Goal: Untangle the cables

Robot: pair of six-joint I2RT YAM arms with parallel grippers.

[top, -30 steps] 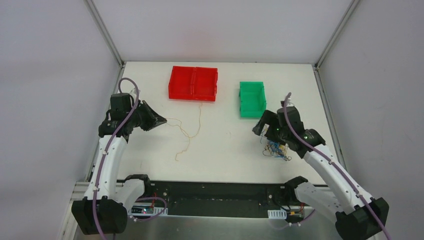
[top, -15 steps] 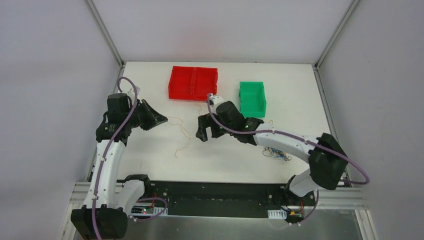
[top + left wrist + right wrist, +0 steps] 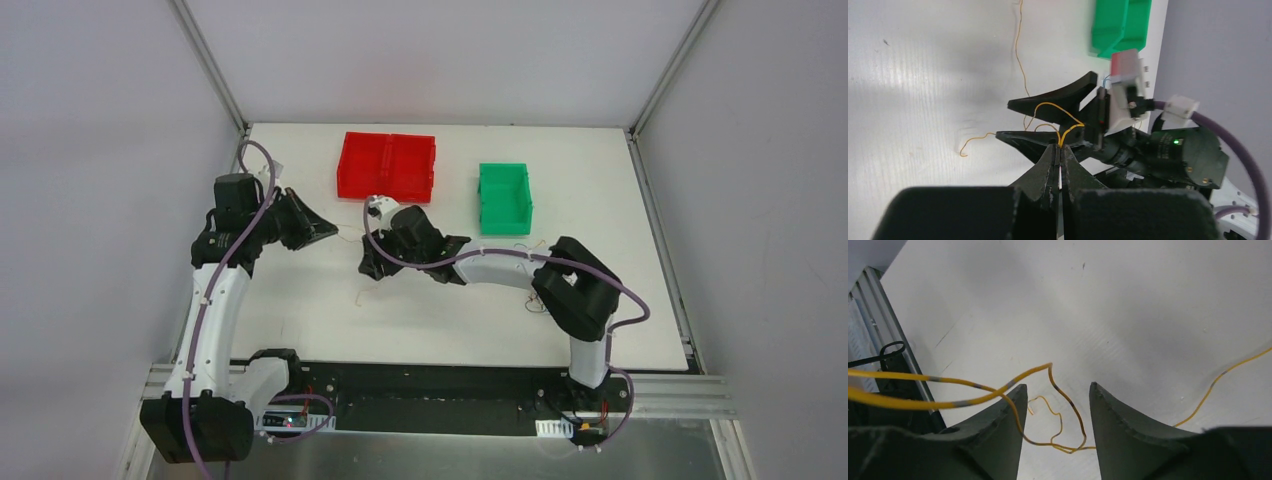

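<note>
One orange-yellow cable [image 3: 1020, 55] is stretched out over the white table, away from the others. My left gripper [image 3: 1060, 147] is shut on a bend of it, and its loops rise from the fingertips. My right gripper [image 3: 1056, 386] has reached across to just in front of the left one. It is open, and curls of the same cable [image 3: 1068, 401] hang between its fingers [image 3: 1008, 415], unpinched. From above, the left gripper [image 3: 318, 232] and right gripper [image 3: 368, 266] sit close together at centre left. The remaining cables [image 3: 533, 301] peek out beside the right arm's elbow, mostly hidden.
A red two-compartment bin [image 3: 387, 166] stands at the back centre and a green bin [image 3: 504, 198] to its right. The right arm [image 3: 500, 268] lies stretched across the middle of the table. The black base rail [image 3: 430, 390] runs along the near edge.
The right arm has swung left from the tangle at the right to the yellow cable beside the left gripper, and its jaws have narrowed. The left gripper has kept its hold.
</note>
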